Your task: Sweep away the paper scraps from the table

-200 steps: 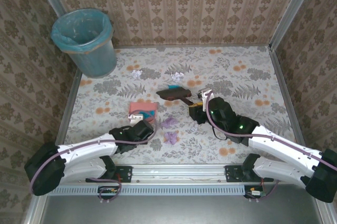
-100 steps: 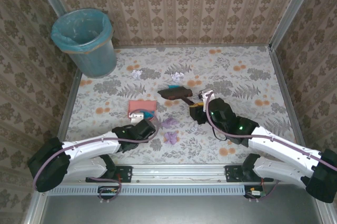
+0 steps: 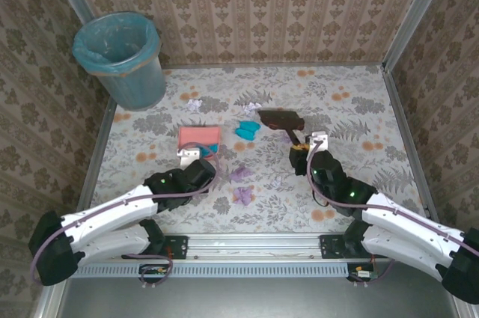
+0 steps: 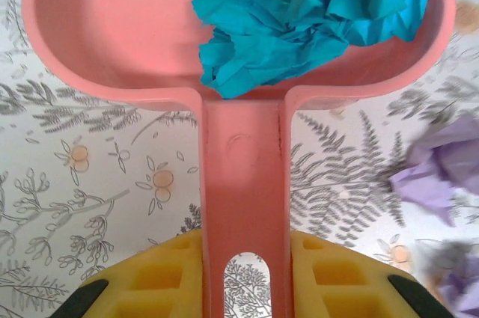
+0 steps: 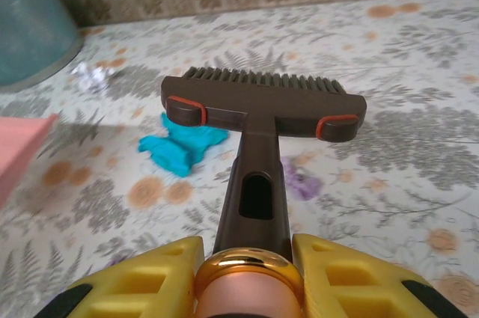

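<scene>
My left gripper (image 3: 191, 162) (image 4: 245, 277) is shut on the handle (image 4: 244, 183) of a pink dustpan (image 3: 199, 137) (image 4: 112, 34) held above the table (image 3: 359, 108). A teal paper wad (image 4: 299, 26) sits in the pan against its back wall. My right gripper (image 3: 306, 150) (image 5: 247, 277) is shut on the handle of a dark brown brush (image 3: 281, 118) (image 5: 262, 102), bristles pointing away. Another teal scrap (image 3: 246, 129) (image 5: 179, 146) lies between pan and brush. Two lilac scraps (image 3: 240, 174) (image 3: 242, 196) lie near my arms, and two white ones (image 3: 194, 105) (image 3: 253, 107) lie farther back.
A teal-lined waste bin (image 3: 120, 54) (image 5: 30, 26) stands at the table's far left corner. Brown patterned walls close in the back and both sides. A tiny white scrap (image 3: 275, 183) lies near the right arm.
The brush has swung away to the right and farther back, uncovering the teal scrap. The dustpan has moved up off the table and slightly left.
</scene>
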You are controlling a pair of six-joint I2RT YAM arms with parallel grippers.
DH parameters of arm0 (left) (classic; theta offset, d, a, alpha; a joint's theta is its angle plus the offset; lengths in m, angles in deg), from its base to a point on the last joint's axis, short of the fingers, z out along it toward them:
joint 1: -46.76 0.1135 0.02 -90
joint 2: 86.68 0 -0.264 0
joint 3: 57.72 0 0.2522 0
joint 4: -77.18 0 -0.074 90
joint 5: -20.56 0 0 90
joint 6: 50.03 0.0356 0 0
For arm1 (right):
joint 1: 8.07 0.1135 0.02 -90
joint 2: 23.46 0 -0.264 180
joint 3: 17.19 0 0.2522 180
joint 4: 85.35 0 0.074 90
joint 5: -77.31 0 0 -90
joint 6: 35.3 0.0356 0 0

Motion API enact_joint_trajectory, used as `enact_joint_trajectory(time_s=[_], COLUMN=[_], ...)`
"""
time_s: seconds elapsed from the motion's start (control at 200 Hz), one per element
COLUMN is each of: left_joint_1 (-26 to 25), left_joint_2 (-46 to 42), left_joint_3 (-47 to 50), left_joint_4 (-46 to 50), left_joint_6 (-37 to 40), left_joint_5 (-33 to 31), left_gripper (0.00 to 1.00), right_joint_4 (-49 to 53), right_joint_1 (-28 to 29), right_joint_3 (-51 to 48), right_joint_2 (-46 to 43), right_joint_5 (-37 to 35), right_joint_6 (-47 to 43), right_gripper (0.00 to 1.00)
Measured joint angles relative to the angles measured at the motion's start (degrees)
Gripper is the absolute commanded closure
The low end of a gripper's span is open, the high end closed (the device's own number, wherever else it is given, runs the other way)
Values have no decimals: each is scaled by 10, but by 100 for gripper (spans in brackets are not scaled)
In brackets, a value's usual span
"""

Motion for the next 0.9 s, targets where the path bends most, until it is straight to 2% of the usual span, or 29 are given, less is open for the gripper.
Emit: enact_joint_trajectory(time_s=[0.145, 0.35, 0.9], left_joint_1=[15, 83, 342], left_joint_2=[-5, 35, 242], left_joint_3=[-63, -186, -581], left_joint_4=[38, 99, 198], left_joint_6=[21, 53, 151], left_joint_5=[8, 37, 185], left_gripper=[100, 100, 100], right_joint_4=[-8, -14, -47], right_joint_1=[-9, -23, -25], right_joint_3=[-17, -25, -53], right_joint_2=[-12, -8, 5], right_joint_5=[-45, -73, -110], right_joint_6=[14, 31, 33], right_gripper=[100, 100, 100])
